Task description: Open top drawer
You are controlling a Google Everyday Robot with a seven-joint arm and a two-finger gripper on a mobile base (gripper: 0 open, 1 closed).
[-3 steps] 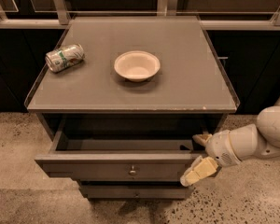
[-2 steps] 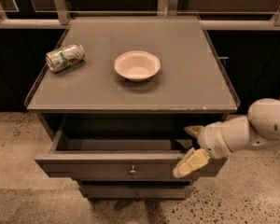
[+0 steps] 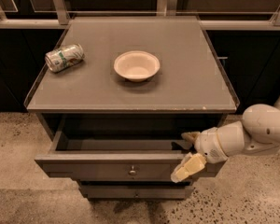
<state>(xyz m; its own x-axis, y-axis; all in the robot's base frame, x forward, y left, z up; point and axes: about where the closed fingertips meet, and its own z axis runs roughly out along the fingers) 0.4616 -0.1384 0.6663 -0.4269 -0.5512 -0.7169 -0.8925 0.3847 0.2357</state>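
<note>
The top drawer (image 3: 107, 170) of the grey-brown cabinet stands pulled out, its inside dark and showing nothing in it. Its small round metal knob (image 3: 132, 171) sits at the centre of the flat front. My gripper (image 3: 187, 152) is at the right end of the drawer front, on a white arm coming in from the right. It is open and straddles the front's top edge: one fingertip (image 3: 190, 136) is inside the drawer, and the other cream finger (image 3: 186, 167) is in front of the drawer face. It is well to the right of the knob.
On the cabinet top (image 3: 191, 87) a white bowl (image 3: 136, 65) stands at the middle and a crushed can (image 3: 64, 57) lies at the left. A lower drawer front (image 3: 135, 191) shows beneath, shut. Dark cabinets and a rail run behind. Speckled floor (image 3: 252, 195) surrounds the cabinet.
My gripper and arm have moved left along the drawer front's right end. The drawer stays pulled out about as far as before.
</note>
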